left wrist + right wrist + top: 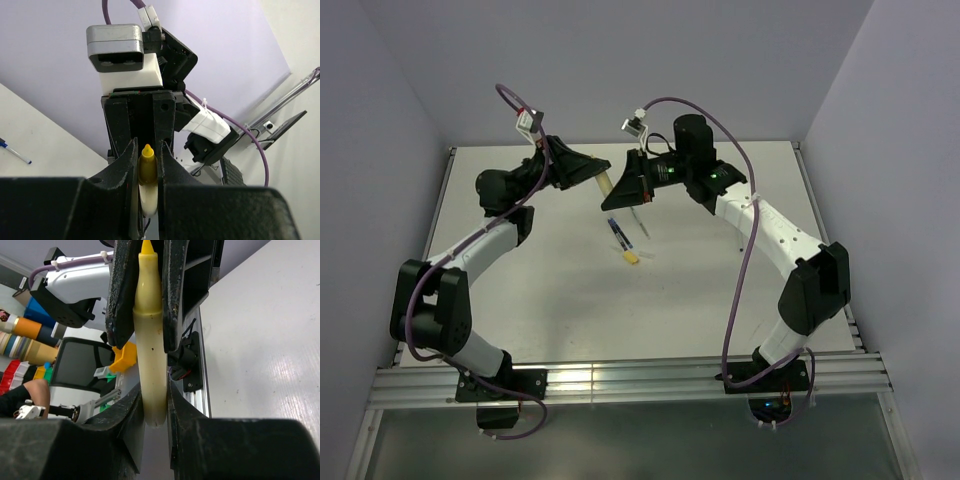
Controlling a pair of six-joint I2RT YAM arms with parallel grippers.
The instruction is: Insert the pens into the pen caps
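Note:
A pale yellow-white pen [605,183] with a yellow tip hangs above the table between both arms. My left gripper [590,176] is shut on it; in the left wrist view the fingers [131,165] press the pen [147,167] near its tip. My right gripper [155,390] has its fingers against the rounded rear end of the same pen [150,340], shut on it. The dark blue pen [616,233] lies on the table below them, with a bright yellow pen cap [632,258] just in front of it. No whitish cap shows.
The white table [720,290] is walled by pale panels on the left, back and right. An aluminium rail [620,380] runs along the near edge by the arm bases. Purple cables [740,290] loop off both arms.

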